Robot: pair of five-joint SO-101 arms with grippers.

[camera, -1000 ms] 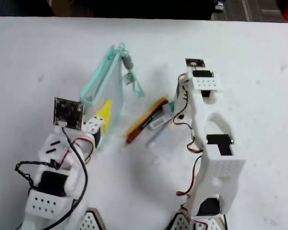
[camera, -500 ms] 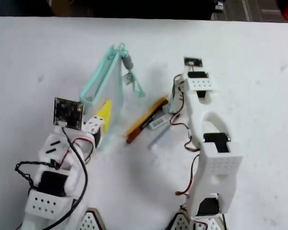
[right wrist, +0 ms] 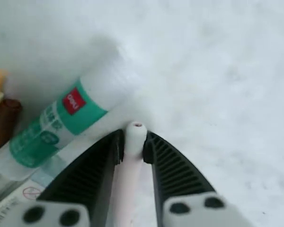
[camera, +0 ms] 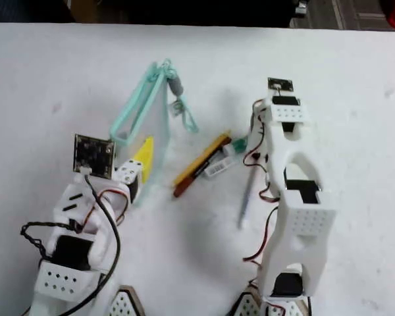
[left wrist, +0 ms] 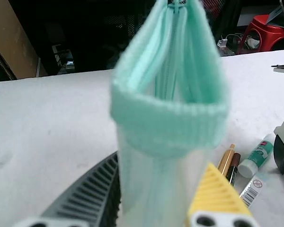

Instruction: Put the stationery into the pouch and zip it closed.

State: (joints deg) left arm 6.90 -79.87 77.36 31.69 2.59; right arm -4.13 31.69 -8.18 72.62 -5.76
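White table [camera: 52,66]: left gripper [left wrist: 156,189] clamps soft mint-green zip pouch [camera: 159,128] upright, centre-left. Right gripper [right wrist: 131,146] pinches slim white pen [camera: 245,197] by end, centre-right. Pen light, stiff, probably slippery; mid-barrel hold looks steadier.

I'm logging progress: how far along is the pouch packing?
Done: the left gripper holds the pouch upright, mouth open. In hand: the right gripper is shut on a pen. Left: the glue stick and the yellow and brown pens lie on the table; the pouch is unzipped.
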